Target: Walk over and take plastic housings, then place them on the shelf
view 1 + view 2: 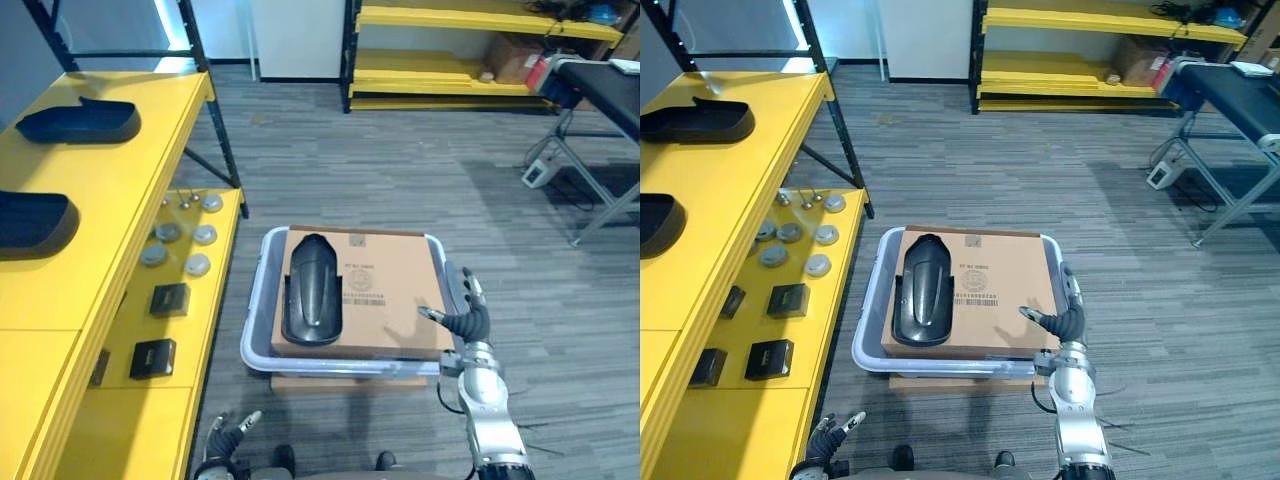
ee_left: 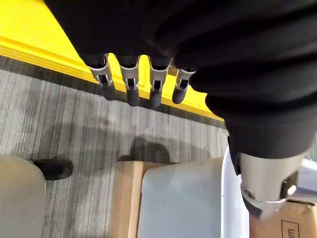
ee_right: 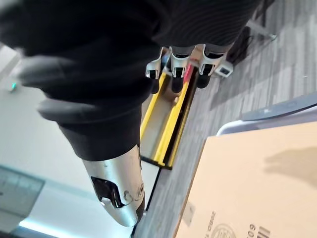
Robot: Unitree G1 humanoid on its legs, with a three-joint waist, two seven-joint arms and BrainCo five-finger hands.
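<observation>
A black plastic housing (image 1: 312,290) lies on the left part of a cardboard box (image 1: 395,290) that rests in a pale grey bin (image 1: 257,300) on the floor. My right hand (image 1: 466,318) hovers at the box's right edge, open, its thumb reaching over the cardboard and its fingers (image 3: 178,74) straight. Low beside the yellow shelf, my left hand (image 1: 226,434) hangs open and holds nothing, its fingers (image 2: 131,84) straight. Two more black housings (image 1: 80,122) (image 1: 30,222) lie on the top level of the yellow shelf (image 1: 140,180) at the left.
The shelf's lower level carries several grey discs (image 1: 185,245) and small black boxes (image 1: 168,298). A cardboard box (image 1: 340,382) sits under the bin. A yellow rack (image 1: 450,60) stands at the back, a black folding table (image 1: 600,90) at the far right.
</observation>
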